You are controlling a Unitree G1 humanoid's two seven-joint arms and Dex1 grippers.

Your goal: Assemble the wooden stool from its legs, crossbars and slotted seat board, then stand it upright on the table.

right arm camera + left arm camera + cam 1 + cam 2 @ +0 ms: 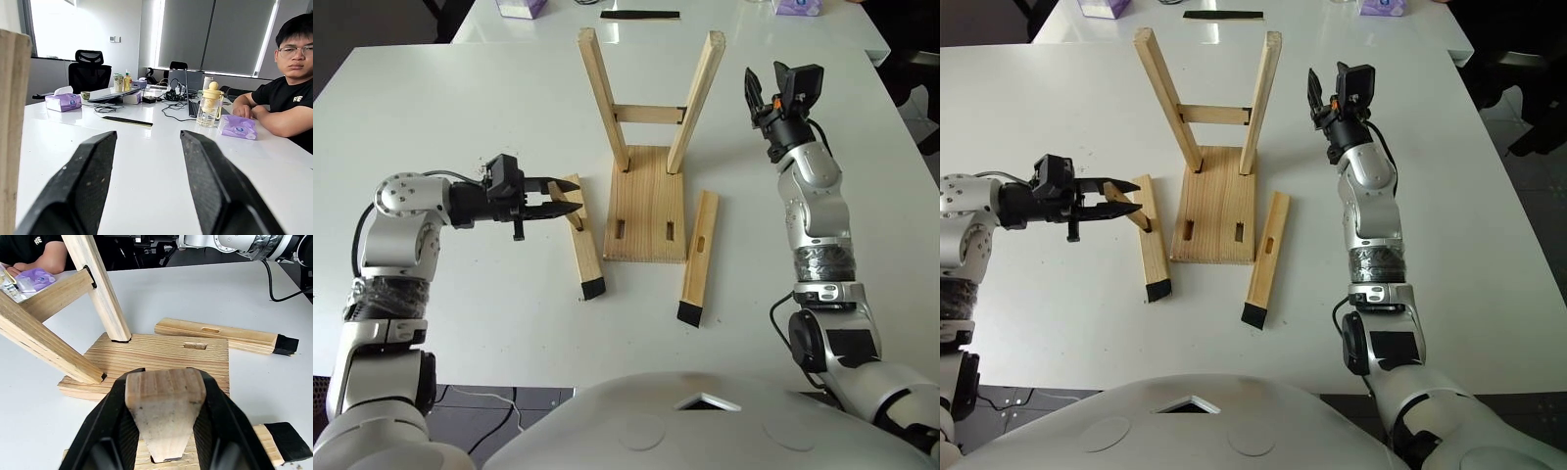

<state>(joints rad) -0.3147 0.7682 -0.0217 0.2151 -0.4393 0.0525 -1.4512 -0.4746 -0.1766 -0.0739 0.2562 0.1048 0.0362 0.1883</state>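
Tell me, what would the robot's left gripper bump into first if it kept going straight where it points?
Likely the slotted seat board: the left gripper, jaws shut on a crossbar, points at its near edge. Height is unclear; it might pass just above the board.

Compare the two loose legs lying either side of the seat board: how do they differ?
The left leg is clamped at its far end by the left pincer; the right leg lies untouched. The left leg is left of the board, the right leg on its right. Both have a black tip at the near end, and neither is fitted yet.
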